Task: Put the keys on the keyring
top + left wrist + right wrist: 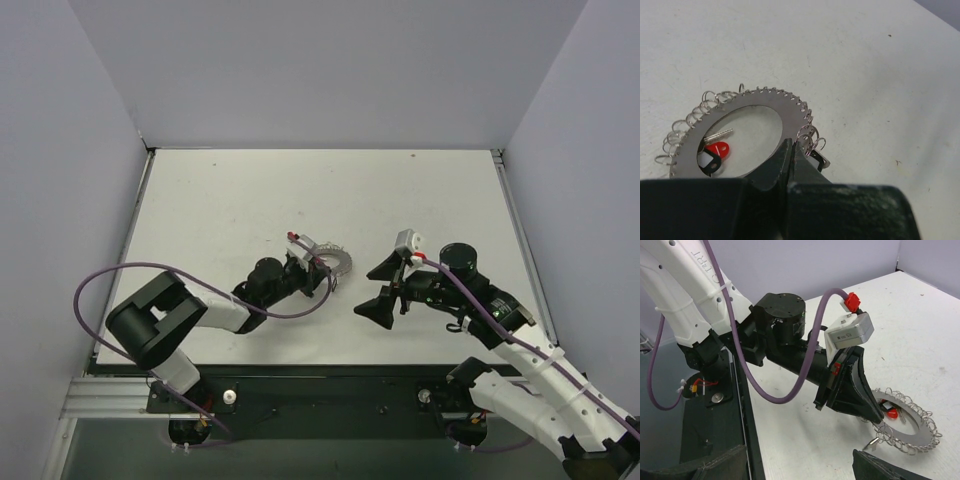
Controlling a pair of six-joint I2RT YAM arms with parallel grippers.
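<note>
Nearest, the right gripper (365, 293) hangs over the bench (230, 200) with its jaws spread wide and nothing between them, just right of the keyring (337, 262). A little farther in, the left gripper (791, 146) is clenched on the keyring's flat band, biting it from the outer side with only its tips. The keyring lies mid-bench, its rim fringed with small wire loops (687, 122). I cannot tell whether its held side is lifted.

Inside the hole sit 2 keys, a red-headed key (719, 149) and a black-headed key (712, 164). A small silver piece (820, 159) lies just beside the clenched tips. Whether any of the 3 is threaded on a loop is unclear.

I judge 3 risks from here:
1. The grip is narrow, so a push from the right gripper could pivot the keyring or slip it free.
2. Those wide jaws are big against such tiny keys, so closing among the loops may snag or bend one, or flick a key away.
3. The 2 grippers work close together at 1 small thing and could collide.
</note>
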